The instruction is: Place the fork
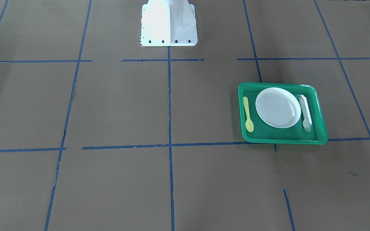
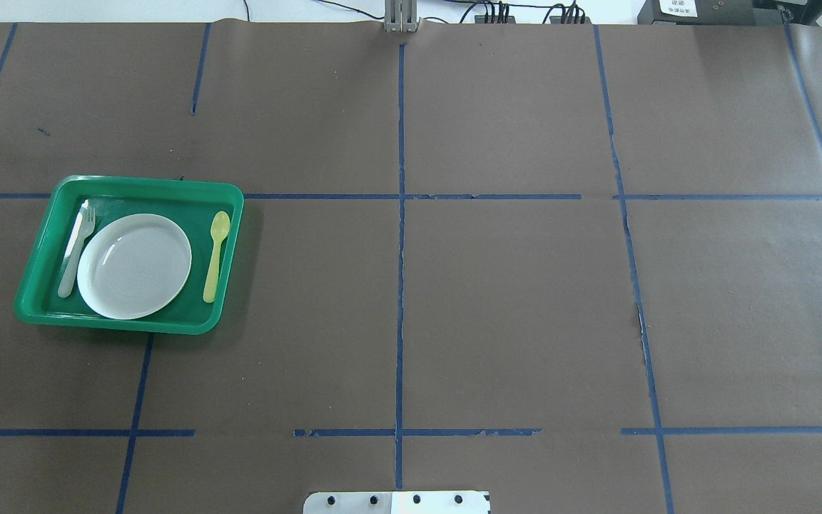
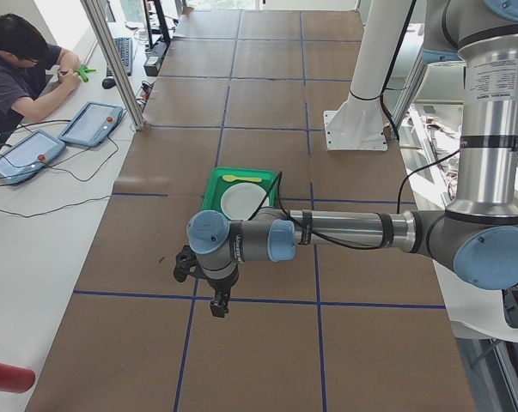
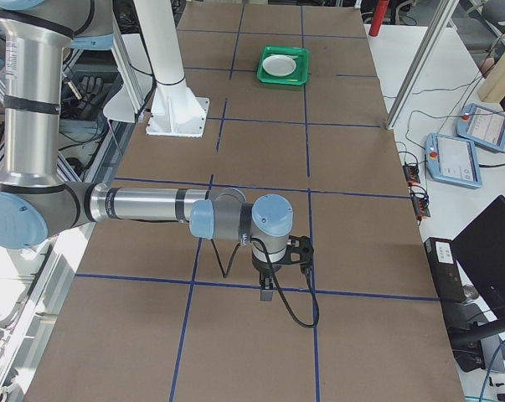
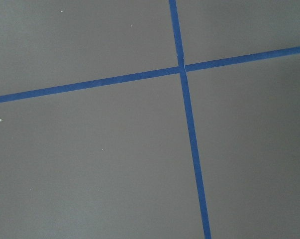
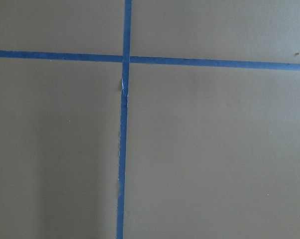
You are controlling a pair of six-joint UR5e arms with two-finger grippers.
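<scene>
fork (image 2: 75, 250) lies flat in the green tray (image 2: 147, 183), robot's left side of the table (image 2: 511, 300). It sits parallel to the plate (image 2: 134, 265) and just beside its rim, tines toward the far edge. Can't tell if it touches the plate. spoon (image 2: 215, 255) mirrors it on the plate's other side.

My read: the placement looks done, a place setting with nothing crooked. If a re-grip is needed:
- use the left arm, it's on the nearer side
- come straight down on mid-handle, jaws across the narrow width
- there's little room between plate rim and tray wall, so keep the approach vertical
- the fork is thin, light plastic: go low and close softly, or it will flip or skate

left gripper (image 3: 216, 302) and right gripper (image 4: 266, 289) both hang over bare table, well apart from the tray. They appear in the side views only, so I can't tell whether the fingers are spread or closed. Wrist cams show only blue tape (image 5: 183, 69) crossings.

Writing: there's a label (image 3: 490, 79) on the near arm's upright link, print too small to read. No marks visible on fork, plate or tray.
</scene>
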